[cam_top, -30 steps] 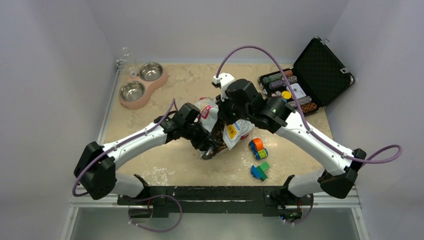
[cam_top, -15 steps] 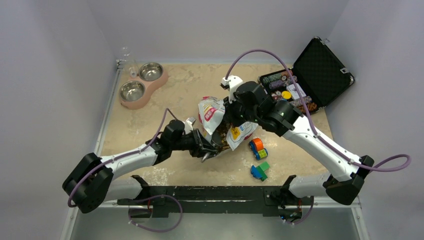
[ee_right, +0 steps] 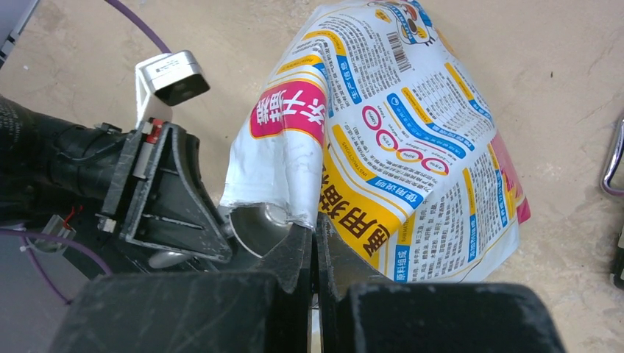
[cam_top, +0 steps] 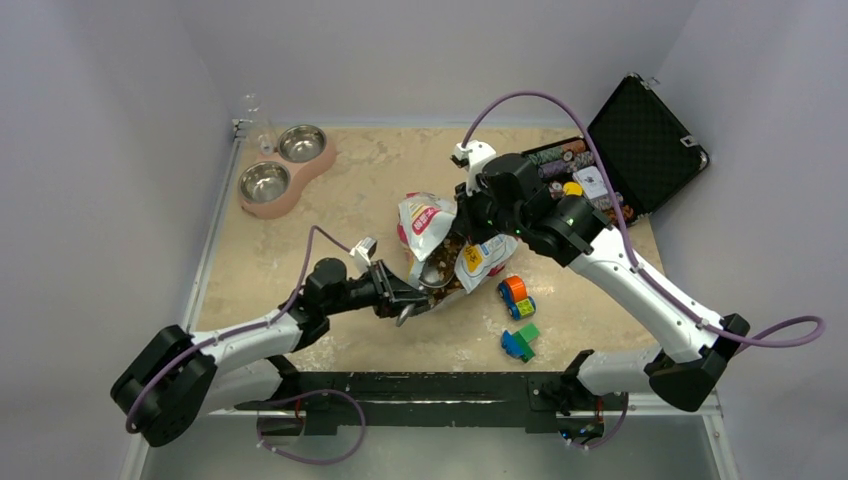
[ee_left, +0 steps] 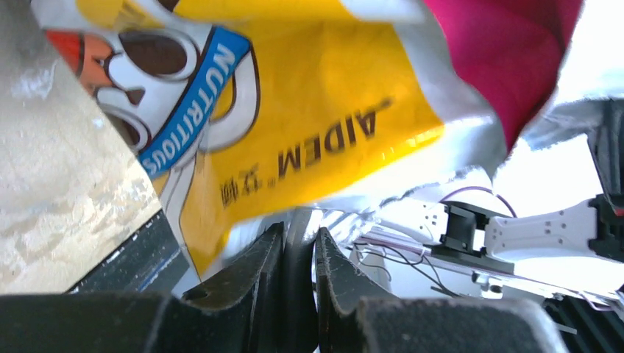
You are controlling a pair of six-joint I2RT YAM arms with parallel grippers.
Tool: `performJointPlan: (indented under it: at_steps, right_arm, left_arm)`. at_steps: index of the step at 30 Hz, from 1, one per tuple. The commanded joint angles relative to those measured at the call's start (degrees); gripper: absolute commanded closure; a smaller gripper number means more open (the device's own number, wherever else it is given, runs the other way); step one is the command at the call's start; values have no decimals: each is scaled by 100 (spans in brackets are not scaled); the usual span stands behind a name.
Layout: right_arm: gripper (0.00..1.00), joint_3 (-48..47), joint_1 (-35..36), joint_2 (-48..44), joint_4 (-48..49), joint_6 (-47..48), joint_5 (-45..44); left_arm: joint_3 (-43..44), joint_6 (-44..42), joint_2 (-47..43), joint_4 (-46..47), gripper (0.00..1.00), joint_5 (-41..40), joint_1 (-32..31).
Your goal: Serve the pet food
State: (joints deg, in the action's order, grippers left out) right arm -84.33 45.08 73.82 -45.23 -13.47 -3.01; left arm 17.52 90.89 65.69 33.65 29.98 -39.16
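The white, yellow and red pet food bag point(cam_top: 432, 222) lies mid-table with its mouth open toward the near side, and brown kibble point(cam_top: 450, 258) shows inside. My right gripper point(cam_top: 470, 238) is shut on the bag's torn rim point(ee_right: 294, 213) and holds the mouth up. My left gripper point(cam_top: 408, 300) is shut on the handle point(ee_left: 298, 254) of a metal scoop. The scoop's bowl point(ee_right: 257, 226) sits in the bag's mouth point(cam_top: 432, 272). The bag's printed front point(ee_left: 294, 118) fills the left wrist view.
A pink double bowl stand point(cam_top: 285, 170) with two steel bowls is at the far left. An open black case of poker chips point(cam_top: 620, 150) is at the far right. Toy blocks point(cam_top: 517, 296) point(cam_top: 520, 342) lie to the right of the bag.
My left arm has turned at the wrist, still holding the scoop at the bag's mouth. My right gripper shifted slightly right with the rim, opening the bag wider.
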Motion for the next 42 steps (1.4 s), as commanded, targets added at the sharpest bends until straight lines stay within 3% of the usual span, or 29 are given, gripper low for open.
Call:
performJointPlan:
  at_steps: [1, 3, 4, 7, 10, 13, 18, 22, 26, 30, 33, 35, 37, 39, 41, 42]
  right_arm:
    - [100, -596, -139, -440, 260, 107, -332]
    - [100, -717, -144, -310, 222, 116, -318]
    - [100, -812, -152, -240, 180, 115, -332]
    - [100, -940, -153, -185, 100, 124, -324]
    - [100, -856, -171, -196, 144, 138, -342]
    - [100, -914, -214, -113, 129, 103, -298]
    - [100, -1055, -227, -8, 115, 73, -276]
    - [100, -1132, -271, 27, 52, 56, -376]
    - [100, -1175, -296, 48, 20, 4, -293]
    - [100, -1144, -301, 79, 20, -47, -151]
    - [100, -1099, -302, 56, 68, -83, -64]
    - [100, -1092, -306, 66, 57, -94, -24]
    - [100, -1094, -304, 58, 19, -102, 10]
    - [100, -1075, -303, 3, 1, -116, 25]
    - [100, -1010, -303, -60, 2, -128, 34]
    - [100, -975, -300, -81, 24, -129, 49]
  left_arm:
    - [-147, 92, -737, -106, 100, -496, 140]
    - [325, -253, -219, -60, 100, 22, 288]
    - [230, -49, -35, 539, 100, 80, 282]
    - [-777, 826, -289, 1656, 100, -338, 277]
    - [-763, 413, -557, 744, 100, -106, 318]
    - [-973, 680, -715, 1287, 100, 192, 320]
    - [-511, -111, -1602, -840, 100, 523, 393]
    - [-783, 247, -1853, -426, 100, 592, 414]
    - [-822, 237, -2715, -1539, 100, 580, 422]
    - [-835, 523, -3221, -1918, 100, 371, 418]
    - [-847, 1093, -2676, -1646, 100, -4, 425]
    - [-986, 1995, -1819, -687, 100, -214, 363]
    - [-1165, 2982, -1521, 454, 100, -797, 152]
    - [-874, 3246, -1991, -268, 100, -1206, 40]
    - [17, 2489, -2548, -2283, 100, -1485, 74]
    - [102, 2326, -2507, -2561, 100, -1388, 197]
